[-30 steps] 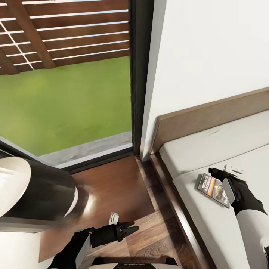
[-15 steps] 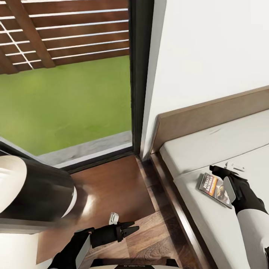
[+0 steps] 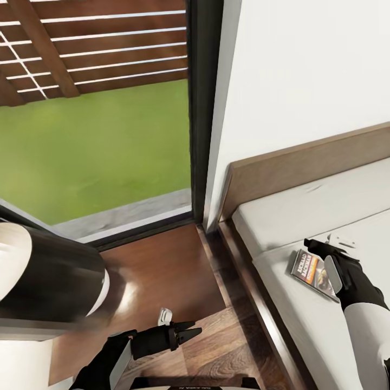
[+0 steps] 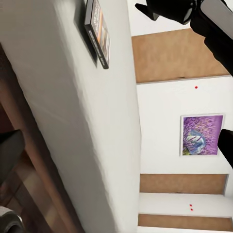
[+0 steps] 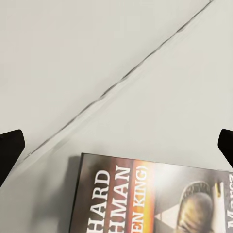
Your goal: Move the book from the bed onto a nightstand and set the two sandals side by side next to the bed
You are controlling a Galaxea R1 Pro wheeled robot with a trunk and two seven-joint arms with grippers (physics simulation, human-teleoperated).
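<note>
The book, white and orange with a dark picture, lies flat on the bed's pale mattress near its wooden edge. My right gripper hovers just above the book's far end, open with nothing between its fingers. In the right wrist view the book lies below the widely spread fingertips. My left gripper is open and holds nothing, low over the floor beside the bed. The left wrist view looks across the mattress to the book and the right gripper. The sandals are out of view.
A glossy dark brown top, seemingly the nightstand, fills the corner between the black-framed window and the bed's headboard. A large black-and-white cylinder looms at the left. Wood-plank floor runs along the bed frame.
Almost nothing has moved. The head view has drifted slightly, and the right gripper stays over the book. The left arm holds still.
</note>
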